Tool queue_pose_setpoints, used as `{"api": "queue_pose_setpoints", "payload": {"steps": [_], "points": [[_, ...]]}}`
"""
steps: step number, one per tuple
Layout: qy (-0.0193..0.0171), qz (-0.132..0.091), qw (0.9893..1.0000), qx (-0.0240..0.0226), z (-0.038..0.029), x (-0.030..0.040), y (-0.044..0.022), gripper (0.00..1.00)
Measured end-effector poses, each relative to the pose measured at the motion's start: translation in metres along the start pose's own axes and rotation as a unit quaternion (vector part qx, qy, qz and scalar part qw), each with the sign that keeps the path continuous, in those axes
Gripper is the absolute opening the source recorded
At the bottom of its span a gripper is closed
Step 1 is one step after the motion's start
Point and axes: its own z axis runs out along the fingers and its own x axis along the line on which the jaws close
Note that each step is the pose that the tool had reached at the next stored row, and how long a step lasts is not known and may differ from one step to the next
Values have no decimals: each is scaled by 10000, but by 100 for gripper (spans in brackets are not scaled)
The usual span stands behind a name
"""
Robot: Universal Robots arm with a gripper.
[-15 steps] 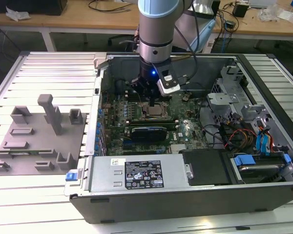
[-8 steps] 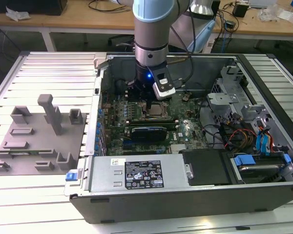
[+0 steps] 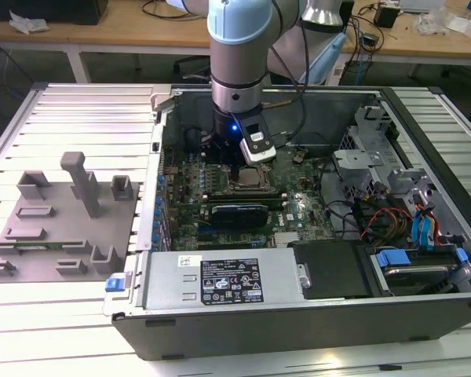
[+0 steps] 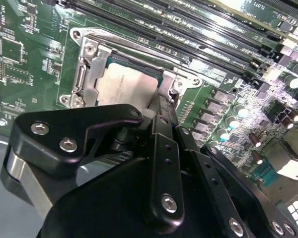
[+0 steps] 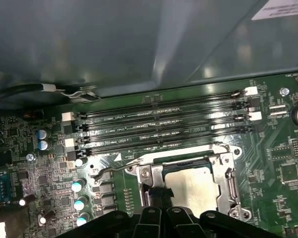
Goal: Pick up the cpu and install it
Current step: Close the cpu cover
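Here cpu (image 5: 194, 187) in socket frame (image 5: 230, 174), end effector (image 5: 157, 197) beside.

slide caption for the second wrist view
Gripper at the edge of the cpu lying in the socket frame on the motherboard.

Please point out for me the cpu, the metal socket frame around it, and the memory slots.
cpu (image 5: 194, 191), first wrist view, on the middle of its silvery top.
socket frame (image 5: 232, 182), first wrist view, on one metal side rail.
memory slots (image 5: 164, 127), first wrist view, on a middle slot.
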Motion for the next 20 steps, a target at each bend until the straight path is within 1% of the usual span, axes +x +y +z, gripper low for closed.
{"api": "queue_pose_setpoints", "payload": {"steps": [4, 20], "points": [[0, -1, 10000, 1, 23, 30, -6, 11], [1, 0, 10000, -2, 43, 32, -7, 11]]}}
